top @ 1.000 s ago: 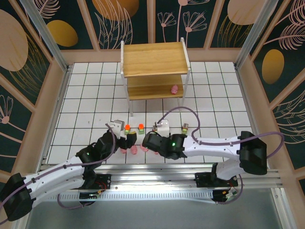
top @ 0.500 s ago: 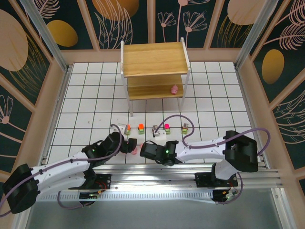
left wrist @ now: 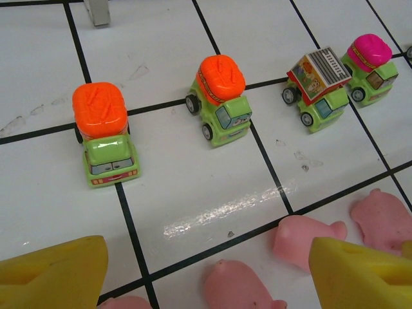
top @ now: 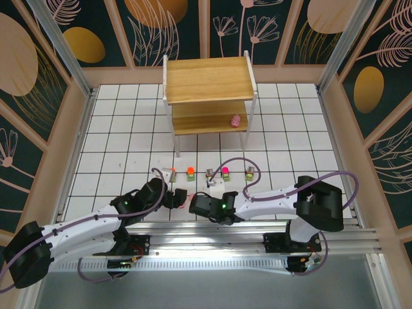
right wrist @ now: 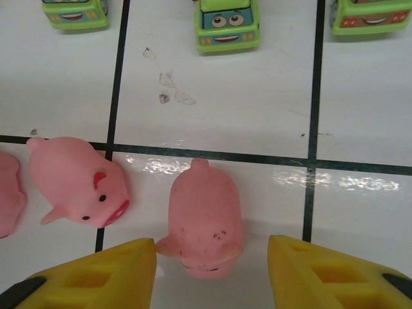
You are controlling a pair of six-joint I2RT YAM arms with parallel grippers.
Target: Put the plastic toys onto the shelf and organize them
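The wooden shelf (top: 209,80) stands at the back with one pink pig (top: 235,120) on its lower tier. Several green toy trucks (top: 190,172) line up in front of it; two have orange tops (left wrist: 106,132) (left wrist: 221,96), two box tops (left wrist: 317,87), one magenta (left wrist: 370,64). My left gripper (left wrist: 206,283) is open low over the floor, with a pig (left wrist: 241,286) between its yellow fingers (left wrist: 51,277) and two more pigs (left wrist: 306,238) (left wrist: 386,222) to its right. My right gripper (right wrist: 212,257) is open around a pig (right wrist: 206,222) lying face down; the left pad (right wrist: 96,277) meets its ear.
Another pig (right wrist: 77,187) lies on its side just left of the right gripper, with a third at the frame edge (right wrist: 8,193). Both grippers (top: 175,198) (top: 193,205) sit close together near the front rail. Dark patterned walls (top: 74,129) stand on three sides of the white tiled floor (top: 290,129).
Both grippers have drawn back from the truck row toward the near edge. The whole truck row now shows.
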